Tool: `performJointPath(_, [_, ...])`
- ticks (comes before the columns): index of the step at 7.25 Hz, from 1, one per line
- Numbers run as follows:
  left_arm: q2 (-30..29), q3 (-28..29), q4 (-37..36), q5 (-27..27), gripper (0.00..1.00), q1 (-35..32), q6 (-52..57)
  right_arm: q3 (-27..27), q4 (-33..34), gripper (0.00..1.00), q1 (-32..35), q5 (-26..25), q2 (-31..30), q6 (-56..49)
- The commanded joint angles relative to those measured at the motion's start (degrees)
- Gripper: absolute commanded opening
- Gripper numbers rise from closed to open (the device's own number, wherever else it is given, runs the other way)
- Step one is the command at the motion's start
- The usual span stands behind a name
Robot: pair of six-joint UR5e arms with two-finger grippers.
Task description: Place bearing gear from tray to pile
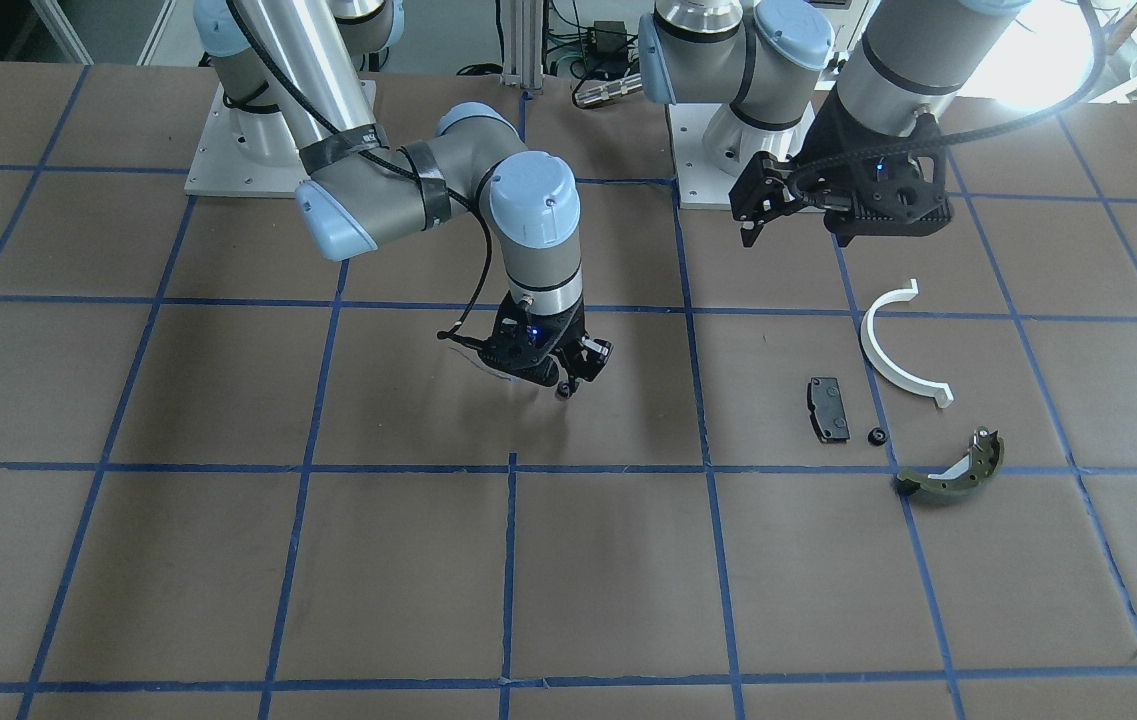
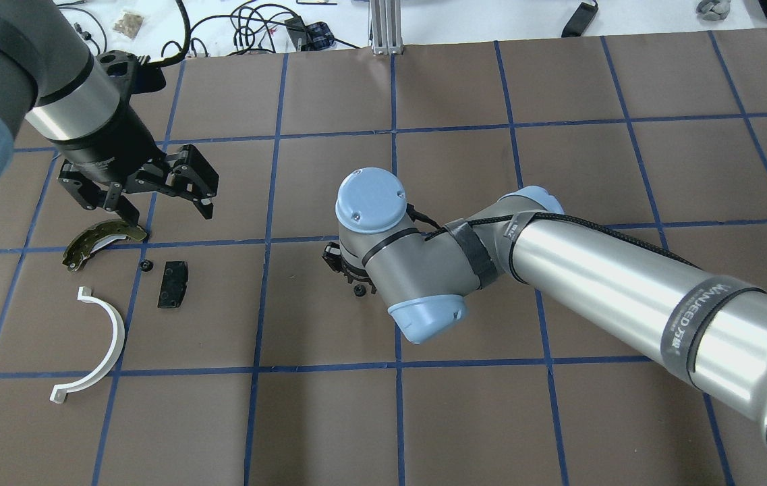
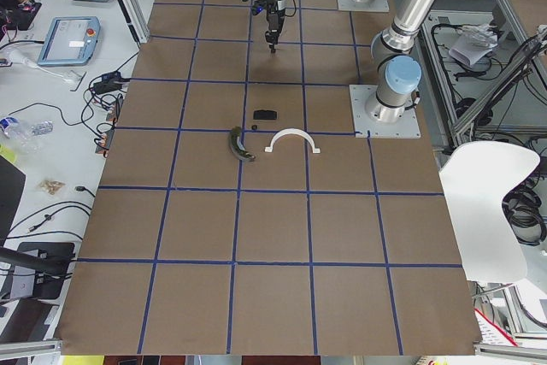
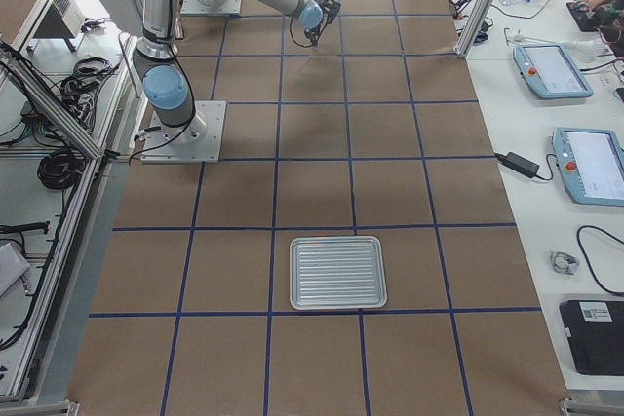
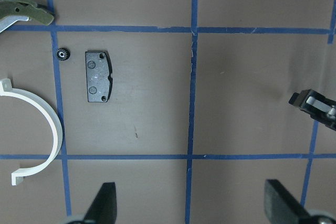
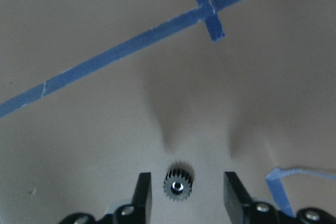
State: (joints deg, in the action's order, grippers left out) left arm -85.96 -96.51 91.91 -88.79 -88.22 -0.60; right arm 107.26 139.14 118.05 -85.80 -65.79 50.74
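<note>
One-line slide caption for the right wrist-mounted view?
Right end effector, open, straddles a small gear on the brown table near blue tape lines.

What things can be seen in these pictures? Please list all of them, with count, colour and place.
table: one, brown with blue tape grid, under everything
tray: one, silver, table's right end, far from the parts
half-ring: one, white, table's left side
pad: one, black, beside the half-ring
brake shoe: one, olive green, near the pad
gears: two, dark; first gear beside the pad, second gear between the right claw's fingers
tablets: two, blue-edged, off the table, operators' side
left claw: one, black, open, above the table by the pad
right claw: one, black, open, mid-table
</note>
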Motion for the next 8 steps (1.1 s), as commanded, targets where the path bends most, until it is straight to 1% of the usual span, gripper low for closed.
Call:
performJointPath(1, [-0.35,-0.25,-2.88,-0.07,1.00,-2.13,-1.25,0.06,1.39,1.00,-7.26,-0.59,-0.57,-14.88])
performJointPath(2, [-0.53,-0.34,-2.79,0.01,1.00,-2.57,-1.33,0.14,0.96,1.00,-11.57,-2.77,-2.57,-24.19])
performJointPath(3, [-0.53,-1.56,-2.62,0.45,1.00,-4.14,-3.16,0.23,0.52,1.00,-15.61,-2.88,-4.24,-32.81])
performJointPath(4, [-1.14,-5.66,-5.92,0.54,1.00,-8.42,-8.23,0.14,-1.05,1.00,-18.27,-2.97,-6.78,-38.38])
performJointPath(5, [-2.62,-9.88,-16.57,0.37,1.00,-13.60,-12.11,-0.29,-7.25,1.00,-19.94,-2.97,-10.29,-41.04])
performJointPath(6, [-5.68,-11.49,-22.33,0.11,1.00,-15.91,-13.02,-0.82,-12.96,1.00,-20.92,-2.97,-13.98,-42.81])
performJointPath(7, [-8.15,-12.72,-22.91,0.54,1.00,-16.80,-12.94,-3.35,-19.29,1.00,-21.36,-3.06,-16.71,-44.48])
performJointPath(8, [-10.52,-13.69,-24.23,0.54,1.00,-18.47,-12.94,-7.81,-29.44,1.00,-21.37,-3.06,-17.35,-44.50])
